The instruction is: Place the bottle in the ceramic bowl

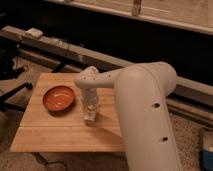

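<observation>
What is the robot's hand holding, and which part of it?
The gripper, low over the wooden board beside the ceramic bowl, is shut on the pale bottle. Which part it pinches cannot be told.

Surfaces as I read them from my remote station.

- **Desk** (pixel 50 135): pale wood laid in glued strips, matt, with faint grain lines.
- **Bowl** (pixel 58 98): orange-red ceramic with a glossy glaze, a soft highlight inside and a darker rim.
- **Arm** (pixel 145 110): smooth off-white shell that looks like plastic, with a satin sheen and a few small dark recessed dots.
- **Gripper** (pixel 90 111): low over the desk just right of the bowl, its fingers closed on the bottle (pixel 90 119). It is greyer and more mottled than the arm.
- **Bottle**: whitish and dull. I cannot tell its material.
- **Floor** (pixel 195 145): grey, speckled and rough-looking.
</observation>
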### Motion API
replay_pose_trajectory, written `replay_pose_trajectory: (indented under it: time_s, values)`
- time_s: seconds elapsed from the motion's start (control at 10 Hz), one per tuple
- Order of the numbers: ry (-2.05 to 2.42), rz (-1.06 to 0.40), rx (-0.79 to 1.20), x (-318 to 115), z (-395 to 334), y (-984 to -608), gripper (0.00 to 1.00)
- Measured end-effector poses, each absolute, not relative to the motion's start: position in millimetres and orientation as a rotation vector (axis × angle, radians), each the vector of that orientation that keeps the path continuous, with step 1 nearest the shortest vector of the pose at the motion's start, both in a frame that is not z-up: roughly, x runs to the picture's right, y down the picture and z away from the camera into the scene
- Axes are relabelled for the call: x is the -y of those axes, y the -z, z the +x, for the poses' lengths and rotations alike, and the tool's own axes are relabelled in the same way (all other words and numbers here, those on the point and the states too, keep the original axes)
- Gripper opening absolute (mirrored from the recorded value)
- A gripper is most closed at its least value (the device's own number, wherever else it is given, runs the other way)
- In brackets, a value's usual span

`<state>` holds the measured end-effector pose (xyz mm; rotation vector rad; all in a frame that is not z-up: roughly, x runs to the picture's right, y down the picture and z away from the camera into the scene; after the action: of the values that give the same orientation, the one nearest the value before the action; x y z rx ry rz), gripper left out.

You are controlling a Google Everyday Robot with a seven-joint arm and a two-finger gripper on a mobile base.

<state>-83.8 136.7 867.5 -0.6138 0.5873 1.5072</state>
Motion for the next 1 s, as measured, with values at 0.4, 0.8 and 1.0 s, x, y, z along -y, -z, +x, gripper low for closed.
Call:
replay_pose_trajectory:
  time_s: [0.4, 0.8, 1.0]
  values:
    - [-1.490, -0.602, -0.525, -105, -91, -845, 0.00]
    - [-1.421, -0.598, -0.432, -66, -124, -828, 0.00]
    - [-1.366, -0.615, -0.378, -53, -155, -827, 0.00]
